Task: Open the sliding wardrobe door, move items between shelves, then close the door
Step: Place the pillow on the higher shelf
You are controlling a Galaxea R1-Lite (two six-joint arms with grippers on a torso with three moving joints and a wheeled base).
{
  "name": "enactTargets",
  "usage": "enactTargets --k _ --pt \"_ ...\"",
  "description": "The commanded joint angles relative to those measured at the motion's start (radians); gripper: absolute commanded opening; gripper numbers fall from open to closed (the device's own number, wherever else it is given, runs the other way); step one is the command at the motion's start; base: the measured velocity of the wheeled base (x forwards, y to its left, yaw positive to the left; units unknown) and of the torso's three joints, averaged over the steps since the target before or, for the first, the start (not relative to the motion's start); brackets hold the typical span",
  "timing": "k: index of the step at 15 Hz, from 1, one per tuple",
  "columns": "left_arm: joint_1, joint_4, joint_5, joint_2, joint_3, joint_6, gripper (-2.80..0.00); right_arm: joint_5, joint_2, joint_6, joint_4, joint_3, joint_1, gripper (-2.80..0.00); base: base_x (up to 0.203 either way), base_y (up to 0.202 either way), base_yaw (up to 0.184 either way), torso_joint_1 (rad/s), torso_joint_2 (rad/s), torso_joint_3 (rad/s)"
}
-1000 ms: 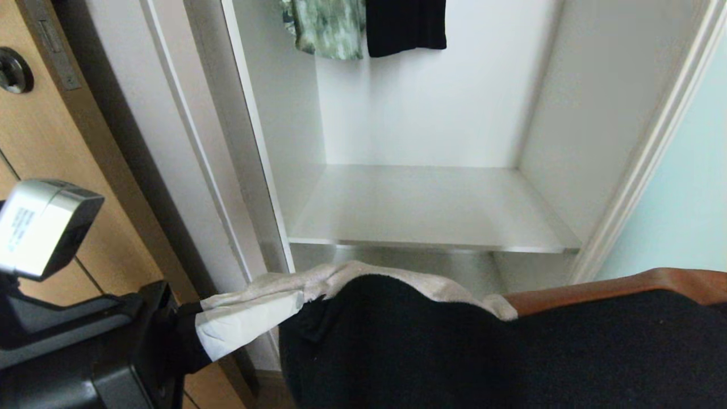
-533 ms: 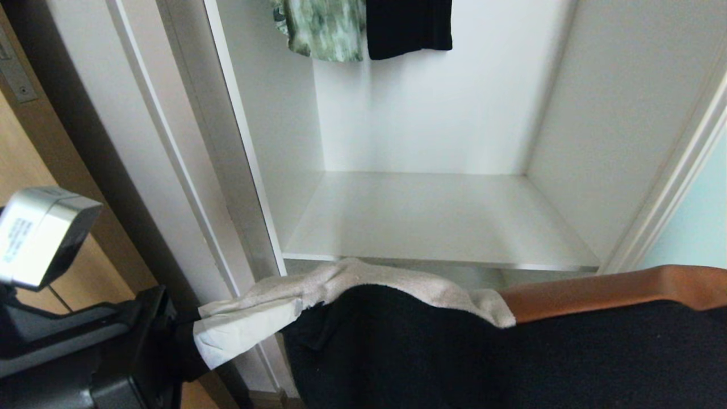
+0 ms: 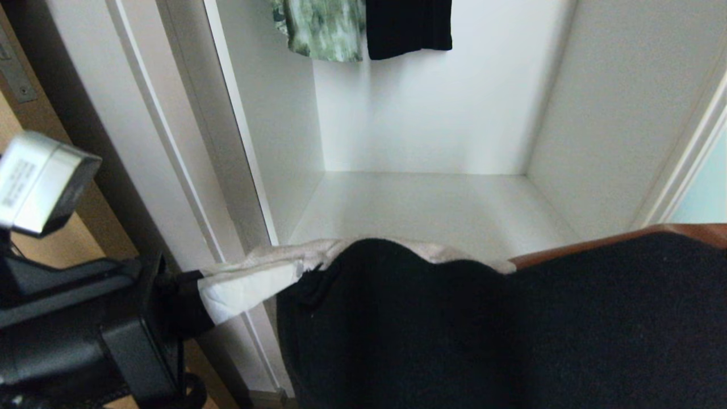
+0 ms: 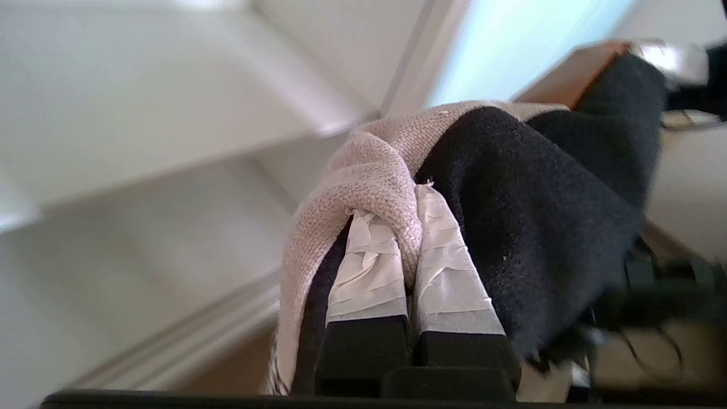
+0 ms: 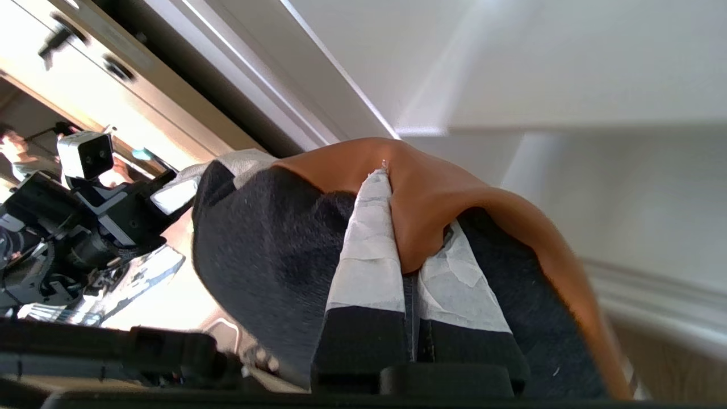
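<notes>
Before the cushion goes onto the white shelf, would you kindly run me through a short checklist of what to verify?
1. Left hand shut on the cushion, pinching its beige edge: ok.
2. Right hand shut on the cushion's rust-brown edge: ok.
3. Sliding wardrobe door drawn aside, compartment open: ok.
4. Shelf bare where visible: ok.
5. Cushion lifted above the shelf's front edge: cannot tell, the cushion hides that edge.
6. Hanging clothes well above the shelf: ok.
</notes>
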Motion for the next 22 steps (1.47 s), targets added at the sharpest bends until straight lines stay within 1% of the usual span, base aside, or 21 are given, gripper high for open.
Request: enactTargets --k 1,2,4,6,8,12,14,16,19,20,22 --pt "0.002 0.082 0.032 0.030 -0.134 -0.003 -2.80 0.000 0.091 0.003 -0.011 -0.066 0.001 -2.80 0.000 0.000 0.000 0.000 0.00 0.000" --pt "0.003 0.127 0.054 0.055 -0.188 -0.003 -2.80 -0.001 0.117 0.003 -0.015 -0.104 0.000 -2.80 0.000 0.000 0.000 0.000 0.00 0.000" --pt "0.009 0.167 0.074 0.130 -0.302 -0.002 -2.80 -0.002 0.173 0.001 -0.017 -0.185 -0.001 -2.80 0.000 0.000 0.000 0.000 0.00 0.000" --pt "0.030 0.178 0.077 0.207 -0.408 0.001 -2.80 -0.001 0.238 0.000 -0.018 -0.278 -0.001 -2.80 0.000 0.000 0.000 0.000 0.00 0.000" --pt "0.057 0.181 0.075 0.293 -0.529 0.003 -2.80 -0.001 0.329 -0.001 -0.019 -0.400 -0.001 -2.80 0.000 0.000 0.000 0.000 0.00 0.000" --pt "0.104 0.195 0.075 0.493 -0.831 0.001 -2.80 0.000 0.514 -0.002 -0.019 -0.655 -0.003 -2.80 0.000 0.000 0.000 0.000 0.00 0.000" --pt "0.136 0.202 0.076 0.605 -0.967 0.002 -2.80 -0.002 0.618 -0.010 -0.023 -0.755 -0.008 -2.80 0.000 0.000 0.000 0.000 0.00 0.000" --pt "0.168 0.196 0.074 0.712 -1.088 0.000 -2.80 -0.002 0.710 -0.027 -0.068 -0.800 -0.016 -2.80 0.000 0.000 0.000 0.000 0.00 0.000" --pt "0.222 0.185 0.072 0.886 -1.286 -0.006 -2.80 -0.001 0.867 -0.032 -0.208 -0.844 -0.026 -2.80 0.000 0.000 0.000 0.000 0.00 0.000" --pt "0.247 0.170 0.062 0.934 -1.321 -0.002 -2.80 -0.002 0.925 -0.032 -0.243 -0.871 -0.030 -2.80 0.000 0.000 0.000 0.000 0.00 0.000" --pt "0.299 0.089 -0.033 1.007 -1.337 -0.004 -2.80 0.000 1.041 -0.029 -0.314 -0.931 -0.050 -2.80 0.000 0.000 0.000 0.000 0.00 0.000"
